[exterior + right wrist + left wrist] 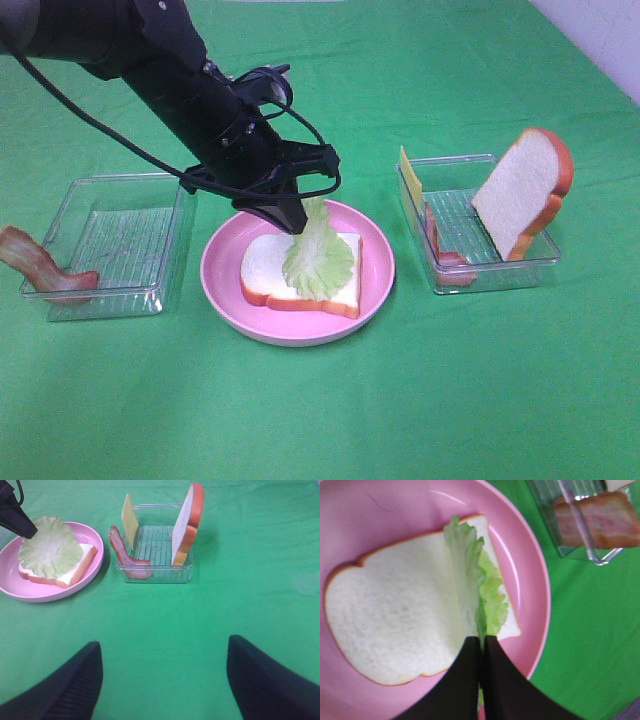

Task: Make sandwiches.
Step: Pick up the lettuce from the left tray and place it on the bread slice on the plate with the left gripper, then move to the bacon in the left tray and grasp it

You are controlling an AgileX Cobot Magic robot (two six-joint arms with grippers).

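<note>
Black jaws on ruffled pale lettuce [470, 575]

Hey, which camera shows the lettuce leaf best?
The right wrist view: the lettuce shows its broad face there, over the bread slice. The exterior high view shows it hanging from the shut left gripper; the left wrist view sees it nearly edge-on.

Nothing to read from my end. I can't see any text, labels, brand marks, numbers or signs on anything in the three views.
</note>
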